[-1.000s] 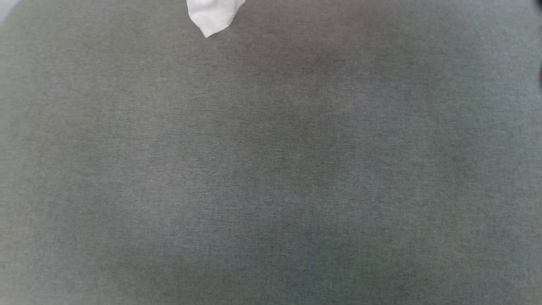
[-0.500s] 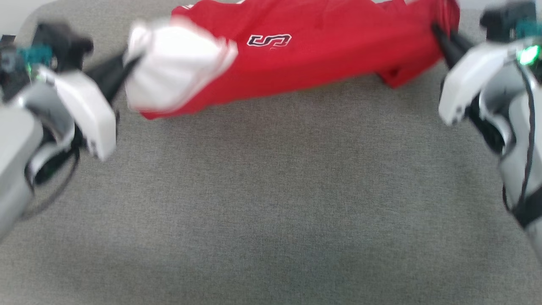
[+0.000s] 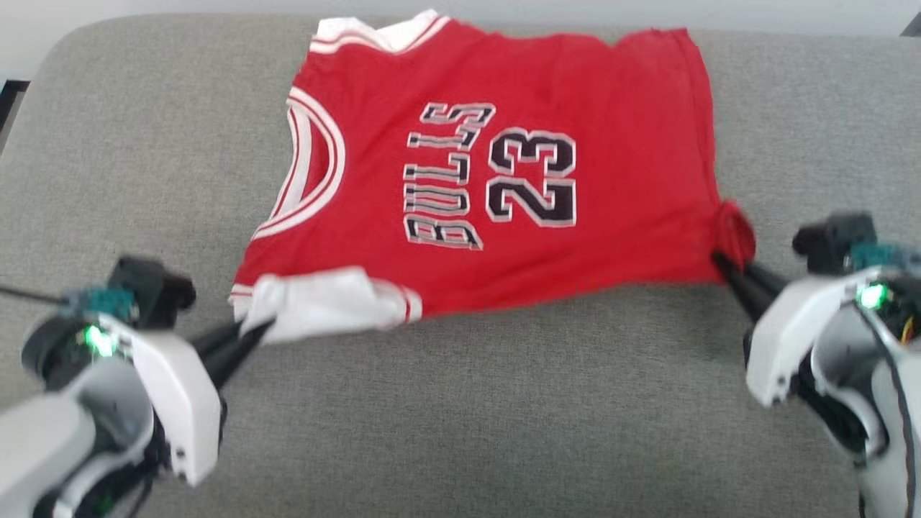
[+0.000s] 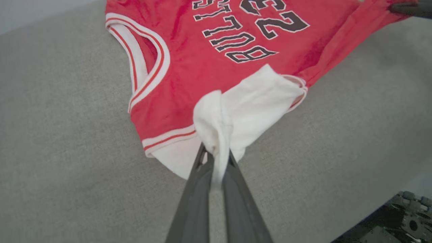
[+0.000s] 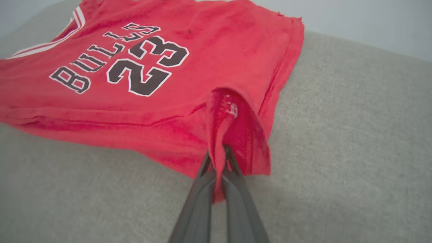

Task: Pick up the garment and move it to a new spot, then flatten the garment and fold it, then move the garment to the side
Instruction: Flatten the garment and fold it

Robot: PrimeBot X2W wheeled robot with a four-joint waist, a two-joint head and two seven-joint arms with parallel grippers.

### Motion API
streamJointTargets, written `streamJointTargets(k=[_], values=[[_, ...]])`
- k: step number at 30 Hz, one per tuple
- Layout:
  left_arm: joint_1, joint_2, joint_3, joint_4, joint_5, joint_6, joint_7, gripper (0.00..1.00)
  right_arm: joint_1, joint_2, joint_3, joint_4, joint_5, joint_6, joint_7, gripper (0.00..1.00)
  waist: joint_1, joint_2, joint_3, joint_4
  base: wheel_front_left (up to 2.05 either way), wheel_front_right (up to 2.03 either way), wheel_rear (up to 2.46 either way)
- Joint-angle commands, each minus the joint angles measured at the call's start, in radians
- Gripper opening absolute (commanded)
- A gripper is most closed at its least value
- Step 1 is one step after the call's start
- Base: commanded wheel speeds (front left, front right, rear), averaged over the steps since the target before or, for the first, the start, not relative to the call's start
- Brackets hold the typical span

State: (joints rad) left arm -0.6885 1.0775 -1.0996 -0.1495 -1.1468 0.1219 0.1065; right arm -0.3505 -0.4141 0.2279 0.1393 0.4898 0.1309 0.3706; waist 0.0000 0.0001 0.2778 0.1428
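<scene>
The garment (image 3: pixel 496 180) is a red shirt with "BULLS 23" print and white striped trim, spread front-up on the grey cushion (image 3: pixel 460 403), collar toward the left. My left gripper (image 3: pixel 248 334) is shut on its white sleeve (image 3: pixel 324 309) at the near left corner; the left wrist view shows the white cloth (image 4: pixel 236 111) pinched between the left gripper's (image 4: pixel 216 160) fingers. My right gripper (image 3: pixel 723 262) is shut on the bunched red hem corner (image 3: pixel 734 234) at the near right; in the right wrist view the right gripper (image 5: pixel 217 158) pinches that red fold (image 5: pixel 229 128).
The grey cushion's far edge (image 3: pixel 180 21) meets a pale wall (image 3: pixel 216 6) behind the shirt. Bare cushion lies in front of the shirt, between both arms (image 3: pixel 460 432). A dark object (image 4: pixel 398 222) sits at the left wrist view's lower right corner.
The head view has shifted, and the shirt went from hanging bunched between both grippers to lying spread on the cushion. Both grippers have come nearer and lower, still gripping their corners.
</scene>
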Motion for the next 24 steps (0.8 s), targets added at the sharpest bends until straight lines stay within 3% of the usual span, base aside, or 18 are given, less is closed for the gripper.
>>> streamJointTargets(k=[1,5,10,16,24], values=[[0.028,0.012,-0.007,-0.025,-0.014,0.019,0.004,0.00,0.038,-0.006,-0.006,-0.029,-0.003,0.000,0.017,0.00,0.0000,-0.0001,-0.004,-0.003,0.00,0.00,0.00],[0.097,0.037,-0.042,-0.077,-0.039,0.067,0.018,0.00,0.145,-0.023,-0.014,-0.117,0.005,0.000,0.062,0.00,0.0000,-0.0001,-0.013,-0.008,0.00,0.00,0.00],[0.176,0.040,-0.084,-0.091,-0.079,0.097,0.033,0.00,0.264,-0.057,-0.023,-0.192,0.013,0.000,0.096,0.00,0.0000,-0.0001,-0.018,-0.010,0.00,0.00,0.00],[0.225,0.041,-0.105,-0.077,-0.094,0.106,0.022,0.00,0.358,-0.084,-0.016,-0.238,0.027,0.000,0.093,0.00,0.0000,-0.0001,-0.015,-0.016,0.00,0.00,0.00],[0.199,0.071,-0.073,-0.063,-0.101,0.099,0.003,0.00,0.395,-0.052,-0.052,-0.269,0.038,0.000,0.064,0.00,0.0000,-0.0001,-0.007,-0.028,0.00,0.00,0.00]])
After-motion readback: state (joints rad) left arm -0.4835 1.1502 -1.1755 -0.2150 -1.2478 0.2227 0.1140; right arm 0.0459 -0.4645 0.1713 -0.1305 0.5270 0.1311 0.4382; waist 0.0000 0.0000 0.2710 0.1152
